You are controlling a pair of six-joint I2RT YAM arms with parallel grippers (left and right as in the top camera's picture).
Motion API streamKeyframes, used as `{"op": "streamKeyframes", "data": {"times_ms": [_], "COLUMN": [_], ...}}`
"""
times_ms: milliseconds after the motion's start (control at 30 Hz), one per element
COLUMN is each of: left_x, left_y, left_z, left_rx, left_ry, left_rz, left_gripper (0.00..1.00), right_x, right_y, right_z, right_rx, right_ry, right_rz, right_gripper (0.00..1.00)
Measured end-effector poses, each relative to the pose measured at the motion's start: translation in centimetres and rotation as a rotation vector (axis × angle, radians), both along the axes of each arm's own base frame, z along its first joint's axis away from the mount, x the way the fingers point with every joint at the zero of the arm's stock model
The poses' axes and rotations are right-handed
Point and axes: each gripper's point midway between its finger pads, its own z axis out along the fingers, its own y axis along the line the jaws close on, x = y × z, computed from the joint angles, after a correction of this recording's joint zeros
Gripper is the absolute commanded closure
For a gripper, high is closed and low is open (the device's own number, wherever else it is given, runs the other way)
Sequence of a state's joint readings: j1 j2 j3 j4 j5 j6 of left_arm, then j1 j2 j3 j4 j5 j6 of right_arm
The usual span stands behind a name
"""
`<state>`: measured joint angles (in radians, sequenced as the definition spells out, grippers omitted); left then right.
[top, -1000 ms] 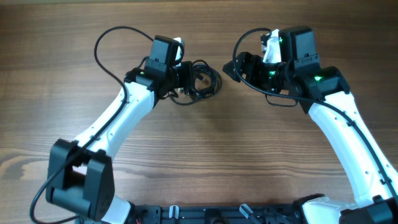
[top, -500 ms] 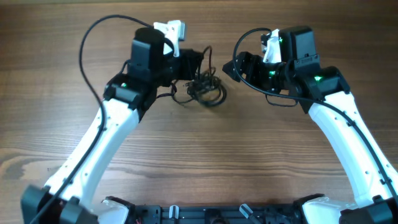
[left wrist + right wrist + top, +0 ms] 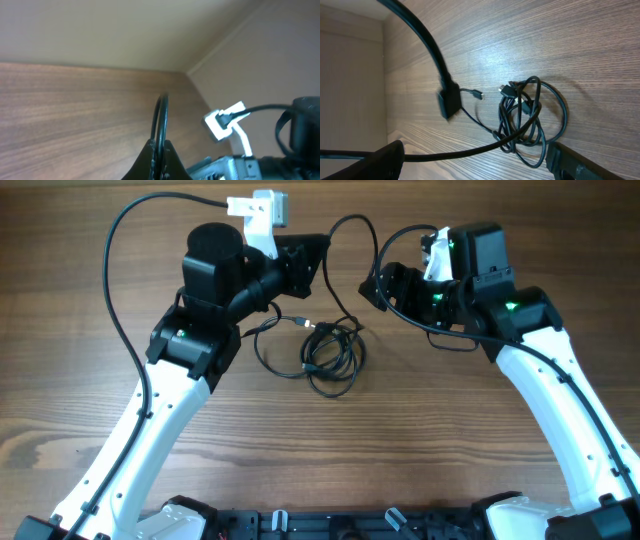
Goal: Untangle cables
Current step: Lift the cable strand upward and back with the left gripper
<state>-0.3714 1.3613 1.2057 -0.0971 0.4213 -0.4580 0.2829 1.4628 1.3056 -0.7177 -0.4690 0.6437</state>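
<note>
The cables (image 3: 328, 358) lie as a loose black tangle on the wooden table, between the two arms. One strand (image 3: 352, 240) rises out of the tangle in a high arc to my left gripper (image 3: 320, 250), which is shut on it. In the left wrist view the jaws of the left gripper (image 3: 161, 146) pinch that black strand (image 3: 161, 112), which runs straight up from them. My right gripper (image 3: 373, 287) hangs open just right of the arc, holding nothing. From the right wrist the tangle (image 3: 526, 120) shows past the right gripper (image 3: 475, 165), and one strand (image 3: 470, 150) crosses between its spread fingers.
A small plug end (image 3: 306, 323) sticks out at the left of the tangle. The arms' own thicker black wires (image 3: 125, 250) loop at the left and over the right arm. A wall (image 3: 125, 30) runs along the table's far edge.
My left arm has risen and swung back, pulling one strand up into a high arc. The tangle has loosened, spread out and slid toward the near side. The right arm has stayed still.
</note>
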Motion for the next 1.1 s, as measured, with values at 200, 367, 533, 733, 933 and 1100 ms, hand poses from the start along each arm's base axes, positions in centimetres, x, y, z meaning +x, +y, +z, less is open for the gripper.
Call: {"op": "streamKeyframes", "data": {"times_ms": [200, 367, 533, 733, 933, 1100], "left_x": [1.1, 1.7, 1.6, 0.7, -1.0, -2.3], "left_y": [0.9, 1.7, 1.7, 1.8, 2.3, 2.8], "left_z": [2.5, 5.0, 8.2, 12.0, 16.4, 18.7], "left_rx": [-0.116, -0.232, -0.341, -0.477, -0.596, -0.646], "left_ry": [-0.025, -0.054, -0.125, -0.202, -0.342, -0.433], "left_rz": [0.046, 0.075, 0.062, 0.026, -0.029, -0.057], "left_gripper": [0.96, 0.96, 0.96, 0.96, 0.96, 0.96], "right_x": [0.0, 0.0, 0.0, 0.0, 0.0, 0.0], "right_y": [0.0, 0.0, 0.0, 0.0, 0.0, 0.1], "right_z": [0.0, 0.0, -0.1, -0.1, -0.2, -0.1], "right_rx": [0.0, 0.0, 0.001, 0.0, -0.002, -0.015], "right_ry": [0.0, 0.002, 0.005, 0.007, 0.007, -0.021], "right_rz": [0.0, -0.004, -0.006, -0.007, -0.005, 0.031], "right_gripper": [0.07, 0.08, 0.08, 0.08, 0.08, 0.04]}}
